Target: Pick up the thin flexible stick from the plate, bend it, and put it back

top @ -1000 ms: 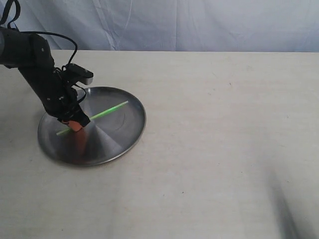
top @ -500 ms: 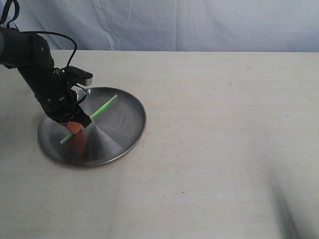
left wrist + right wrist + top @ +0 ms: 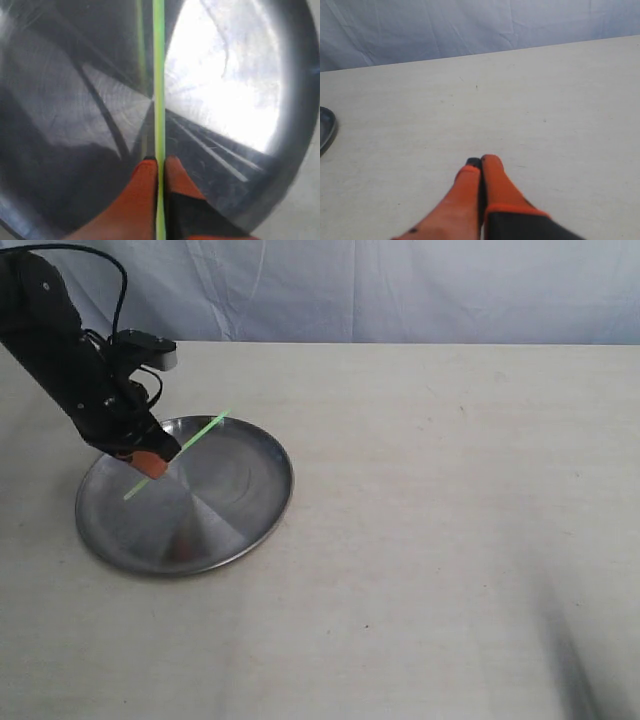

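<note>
Your left gripper has its jaws pinching the stick well off its middle, and the rod slants up over the plate, apparently clear of the steel, with its higher end reaching out past the plate's far rim. In the left wrist view the stick runs straight between the orange pads, a faint reflection beside it on the plate. Your right gripper sits well away from the plate over bare bench, jaws pressed together on nothing. The risk, as I judge it: so thin a rod held off-centre can pivot or slide in the pinch, and if it slips it may land on the bench, not the plate. Bending too sharply could kink it or flick it loose.
</note>
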You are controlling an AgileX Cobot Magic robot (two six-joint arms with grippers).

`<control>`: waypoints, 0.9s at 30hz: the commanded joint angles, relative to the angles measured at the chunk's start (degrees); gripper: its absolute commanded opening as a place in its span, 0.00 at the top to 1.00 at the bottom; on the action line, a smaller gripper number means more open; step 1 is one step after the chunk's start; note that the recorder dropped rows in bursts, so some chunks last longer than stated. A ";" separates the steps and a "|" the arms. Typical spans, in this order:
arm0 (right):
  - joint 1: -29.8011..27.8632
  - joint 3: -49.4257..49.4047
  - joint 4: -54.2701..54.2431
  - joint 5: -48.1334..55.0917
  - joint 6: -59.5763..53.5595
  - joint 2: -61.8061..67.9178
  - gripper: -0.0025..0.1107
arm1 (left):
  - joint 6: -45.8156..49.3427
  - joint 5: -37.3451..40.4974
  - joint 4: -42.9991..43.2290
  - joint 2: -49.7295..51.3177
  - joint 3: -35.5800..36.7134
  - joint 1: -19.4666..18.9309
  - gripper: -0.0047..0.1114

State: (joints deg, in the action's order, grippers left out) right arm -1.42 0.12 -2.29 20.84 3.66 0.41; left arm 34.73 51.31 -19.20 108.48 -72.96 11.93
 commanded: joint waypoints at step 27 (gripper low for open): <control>-0.32 -0.12 4.16 -2.59 -0.25 -0.41 0.99 | 10.45 -21.99 -6.69 9.69 -2.70 0.30 0.50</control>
State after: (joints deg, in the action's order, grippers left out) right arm -1.42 0.12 1.45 19.16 3.66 0.38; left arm 46.19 29.27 -25.74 115.75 -73.73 11.93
